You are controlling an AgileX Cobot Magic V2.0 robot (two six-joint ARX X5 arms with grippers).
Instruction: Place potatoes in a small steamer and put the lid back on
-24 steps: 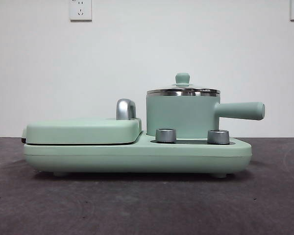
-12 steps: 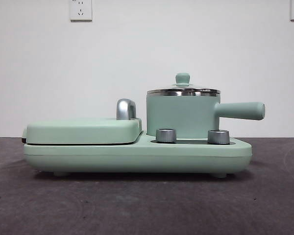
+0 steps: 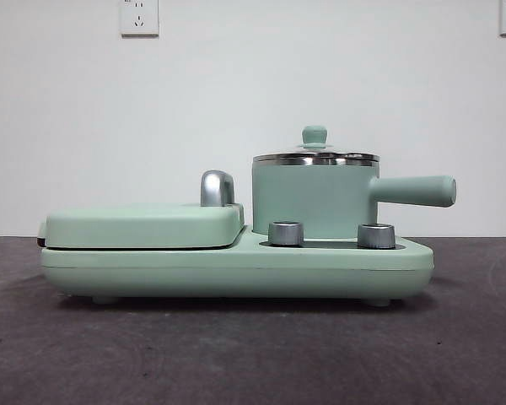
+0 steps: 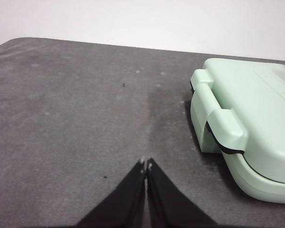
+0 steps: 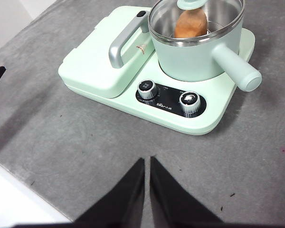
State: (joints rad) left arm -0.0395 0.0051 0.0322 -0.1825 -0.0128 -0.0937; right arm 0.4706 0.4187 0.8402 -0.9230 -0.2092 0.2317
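both grippers point(image 4: 146, 164) point(image 5: 147, 161) closed, empty (over table point(image 5: 85, 152)).

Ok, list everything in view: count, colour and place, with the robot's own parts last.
small steamer: one, mint green with steel rim and side handle, on the cooker base's right part.
lid: one, glass with steel rim and mint-green knob, seated on the small steamer.
potato: one, orange-brown, inside the small steamer under the lid.
cooker base: one, mint green, on the table.
griddle lid: one, mint green with chrome handle, shut, on the base's left part.
dials: two, silver, on the base in front of the steamer.
table: one, dark grey.
wall sockets: two, white, on the wall.
left gripper: black fingers shut, above bare table beside the base.
right gripper: black fingers shut, above the table before the dials.
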